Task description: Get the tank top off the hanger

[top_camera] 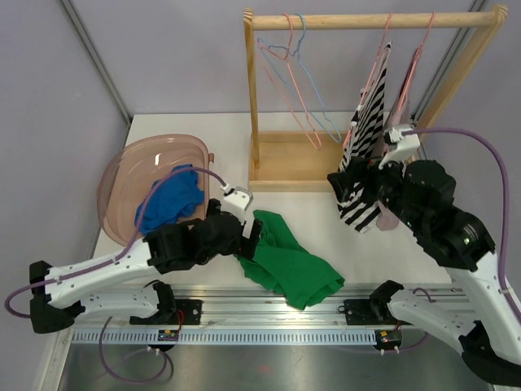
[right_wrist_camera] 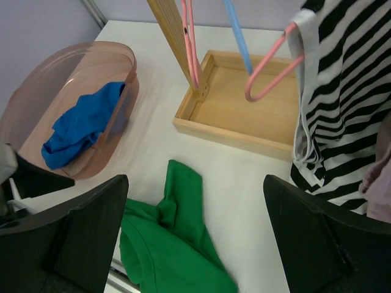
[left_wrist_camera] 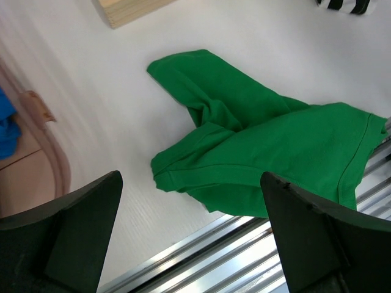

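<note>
Stripes of black and white mark the tank top [top_camera: 368, 138], hung on a pink hanger [top_camera: 378, 65] from the wooden rack [top_camera: 366, 20] at 1 o'clock in the top view. The right arm [top_camera: 440, 220] reaches to its lower half, and the right jaws are hidden there. At 9 o'clock a pink basin [top_camera: 122, 167] holds a blue cloth [top_camera: 171, 202]. At 6 o'clock a green shirt [top_camera: 289, 261] lies on the counter [top_camera: 203, 122].

Left wrist view: the left jaws stand wide apart, fingers [left_wrist_camera: 67, 238] clamped on nothing, over the green shirt [left_wrist_camera: 256, 146].

Right wrist view: the right jaws are wide apart, fingers [right_wrist_camera: 324, 238] holding nothing. The tank top [right_wrist_camera: 342, 110] hangs at 3 o'clock, its strap over the pink hanger [right_wrist_camera: 269, 70], just beside the right finger.
</note>
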